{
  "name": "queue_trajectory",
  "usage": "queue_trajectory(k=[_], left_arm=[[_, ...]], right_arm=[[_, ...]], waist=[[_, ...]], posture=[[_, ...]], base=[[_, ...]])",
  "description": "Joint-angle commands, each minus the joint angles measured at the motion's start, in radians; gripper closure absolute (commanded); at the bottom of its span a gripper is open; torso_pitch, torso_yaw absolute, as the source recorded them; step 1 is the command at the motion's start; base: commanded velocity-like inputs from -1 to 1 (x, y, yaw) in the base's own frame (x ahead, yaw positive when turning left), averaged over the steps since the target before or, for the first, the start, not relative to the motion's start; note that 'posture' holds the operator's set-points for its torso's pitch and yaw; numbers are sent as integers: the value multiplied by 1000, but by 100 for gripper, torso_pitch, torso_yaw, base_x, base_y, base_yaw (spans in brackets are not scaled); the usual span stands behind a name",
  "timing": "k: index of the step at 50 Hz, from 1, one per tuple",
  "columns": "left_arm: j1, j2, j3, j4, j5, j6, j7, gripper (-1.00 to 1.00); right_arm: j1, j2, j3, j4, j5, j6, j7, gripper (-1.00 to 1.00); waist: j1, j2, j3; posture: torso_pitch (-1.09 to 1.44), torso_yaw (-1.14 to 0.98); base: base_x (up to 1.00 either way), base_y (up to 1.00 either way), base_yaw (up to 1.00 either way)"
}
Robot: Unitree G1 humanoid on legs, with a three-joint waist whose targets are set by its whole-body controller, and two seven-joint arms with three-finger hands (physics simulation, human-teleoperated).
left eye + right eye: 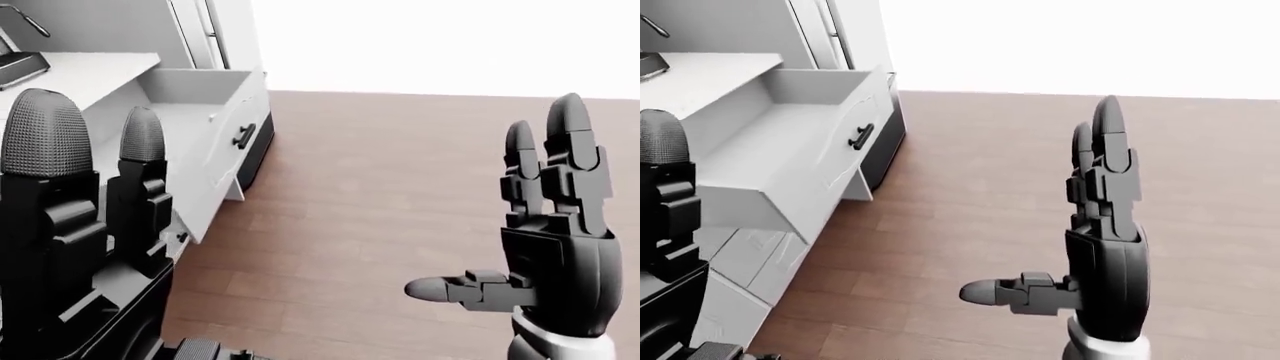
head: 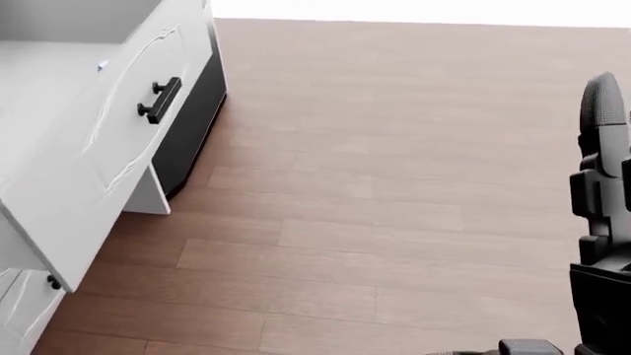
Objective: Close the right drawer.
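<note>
A: Location of the right drawer (image 1: 790, 142) relative to the hands?

B: Pulled out of the white cabinet (image 1: 735, 262), at about 10 o'clock in the right-eye view. Right hand (image 1: 1100, 247) raised at 5 o'clock in that view, well apart from the drawer, wooden floor (image 1: 1040, 165) between them. Left hand (image 1: 85, 225) raised at 8 o'clock in the left-eye view, covering part of the cabinet, not touching the drawer as far as visible.

A: Hand state?

B: Right hand spread wide: two fingers (image 1: 565, 161) straight up, thumb (image 1: 455, 289) pointing toward 9 o'clock, nothing held. Left hand: two fingers upright, nothing seen between them; thumb out of view, but reads as spread.

A: Drawer contents?

B: Interior plain pale grey, one small bluish item seen inside, by the front panel. Near corner hidden behind the left hand in the left-eye view.

A: Materials and shapes?

B: Drawer: rectangular box, smooth white walls, front panel with a curved relief line. Black bar handle (image 2: 159, 100) on two short posts, mounted on the front panel, at 10 o'clock in the head view. Black toe-kick panel (image 2: 192, 126) under the cabinet, just right of the handle in the head view. Partly hidden black bar handle on a lower cabinet front at 8 o'clock in the head view. Floor: brown planks, matte, with visible seams. Fingers: black, segmented, dotted grip texture on the tips. Right wrist collar pale grey.
</note>
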Motion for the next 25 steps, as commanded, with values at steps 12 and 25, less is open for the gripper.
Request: queue_trajectory(k=[12,25], left_arm=[[1,-16,11,-25,4,-23,-15,-100],[4,-18,8,-25,7,-27,-17,-100]], right_arm=[[-4,2,3,-20,3,-40,4,-100],[-5,1,6,-31,-1,-28,11,-100]], waist=[[7,37,-7],[1,-16,-8]], posture=[[0,0],[0,0]], base=[[0,14,0],[0,13,0]])
